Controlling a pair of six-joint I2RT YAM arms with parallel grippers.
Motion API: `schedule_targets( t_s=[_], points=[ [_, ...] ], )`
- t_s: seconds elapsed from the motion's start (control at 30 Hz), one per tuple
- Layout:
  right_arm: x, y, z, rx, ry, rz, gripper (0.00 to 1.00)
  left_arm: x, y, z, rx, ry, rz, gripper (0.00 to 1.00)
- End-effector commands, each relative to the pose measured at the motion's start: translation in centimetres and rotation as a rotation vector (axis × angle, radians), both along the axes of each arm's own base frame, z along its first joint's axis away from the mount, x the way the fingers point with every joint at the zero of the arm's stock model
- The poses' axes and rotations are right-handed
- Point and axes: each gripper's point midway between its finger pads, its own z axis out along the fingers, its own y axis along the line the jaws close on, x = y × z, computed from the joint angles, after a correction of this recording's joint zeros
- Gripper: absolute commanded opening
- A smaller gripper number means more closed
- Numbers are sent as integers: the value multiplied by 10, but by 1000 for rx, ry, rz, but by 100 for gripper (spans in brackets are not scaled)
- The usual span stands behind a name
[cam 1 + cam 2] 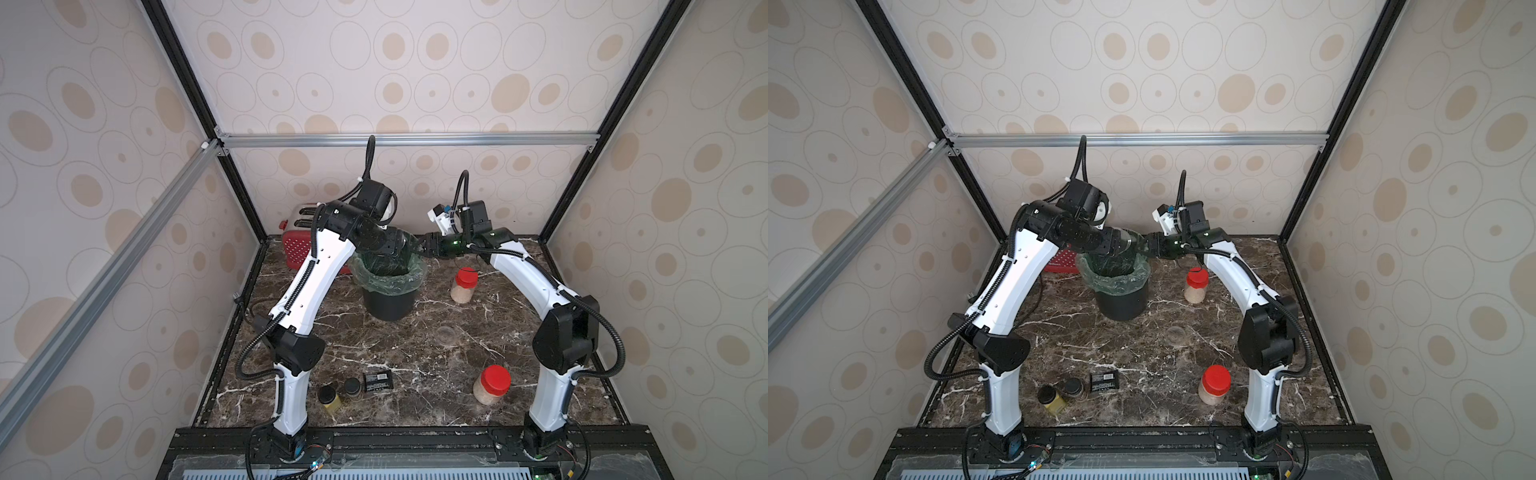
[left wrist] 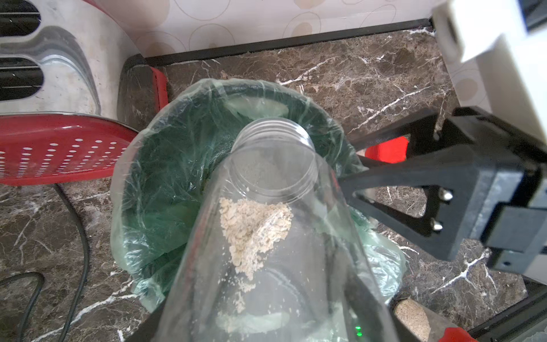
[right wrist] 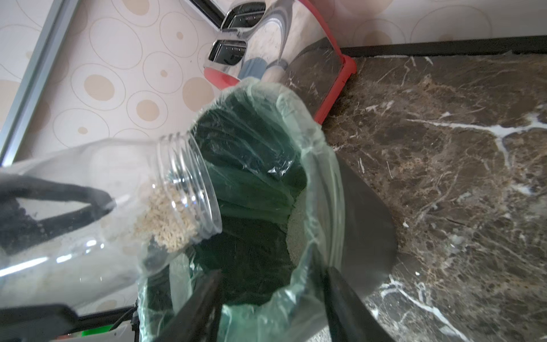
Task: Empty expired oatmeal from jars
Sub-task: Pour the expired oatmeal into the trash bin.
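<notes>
Nearest, at 5 o'clock on the bench (image 1: 374,353): a red-lidded jar (image 1: 491,384), upright, untouched. Farther, at 3 o'clock of the bin (image 1: 386,307): a second capped jar (image 1: 463,284), near it but apart. Over the bin's far rim, around 12 o'clock: the open jar (image 2: 266,237), clamped in the left fingers (image 3: 68,189), long axis 9 to 3 o'clock, mouth at the 3 end and dipped toward the bin. Just behind the neck, on the low wall: a small clump of oatmeal (image 2: 254,231). At the rim's 1 o'clock: right fingers (image 2: 393,177), spread apart, still opening. Likely needed next: a steeper tilt from the left wrist, mouth inside the rim.
</notes>
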Motion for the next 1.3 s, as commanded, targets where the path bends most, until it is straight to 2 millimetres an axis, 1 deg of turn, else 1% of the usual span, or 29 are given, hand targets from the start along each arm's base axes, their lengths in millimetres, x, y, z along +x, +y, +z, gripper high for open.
schedule_targets(
  t_s=[0.0, 0.1, 0.17, 0.23, 0.33, 0.37, 0.43, 0.5, 0.53, 0.57, 0.63, 0.67, 0.7, 0.77, 0.83, 0.97, 1.07, 1.13, 1.27],
  points=[
    [-23, 8, 33, 38, -93, 59, 60, -14, 9, 3, 17, 21, -14, 0],
    [-32, 0, 46, -11, -207, 92, 67, -18, 8, 0, 14, 39, -15, 0],
    [-39, -4, 55, -47, -320, 133, 73, -19, 9, -2, 17, 50, -14, 0],
    [-40, -9, 62, -87, -427, 152, 77, -19, 10, -2, 18, 54, -8, 0],
    [-52, -12, 73, -122, -578, 234, 80, -21, 8, -1, 6, 58, -14, 0],
    [-58, -12, 73, -129, -624, 266, 81, -21, 9, 0, 7, 59, -12, 0],
    [-70, -12, 81, -145, -781, 342, 80, -20, 9, 2, 12, 57, -9, 0],
    [-83, -11, 84, -150, -958, 410, 80, -20, 10, 5, 10, 54, -8, 0],
    [-91, -10, 84, -145, -1062, 447, 81, -20, 9, 6, 6, 52, -12, 0],
    [-97, -8, 86, -135, -1177, 469, 85, -20, 8, 8, 3, 47, -16, 0],
    [-106, -4, 85, -108, -1347, 507, 87, -21, 7, 9, 6, 42, -43, 0],
    [-108, -2, 87, -97, -1413, 519, 87, -22, 7, 10, 11, 40, -53, 0],
    [-106, 0, 90, -85, -1455, 521, 87, -23, 9, 10, 25, 34, -61, 0],
    [-97, 5, 96, -75, -1476, 509, 87, -25, 12, 11, 50, 25, -82, 0],
    [-84, 11, 100, -80, -1491, 492, 85, -26, 15, 13, 66, 8, -96, 0],
    [-71, 25, 103, -105, -1555, 471, 87, -28, 14, 20, 62, -26, -121, 0],
    [-60, 34, 99, -124, -1553, 469, 89, -29, 11, 24, 48, -41, -143, 0],
    [-55, 41, 97, -137, -1561, 468, 93, -29, 10, 26, 42, -44, -149, 0],
    [-54, 58, 94, -128, -1569, 497, 96, -29, 5, 30, 12, -45, -154, 0]
  ],
)
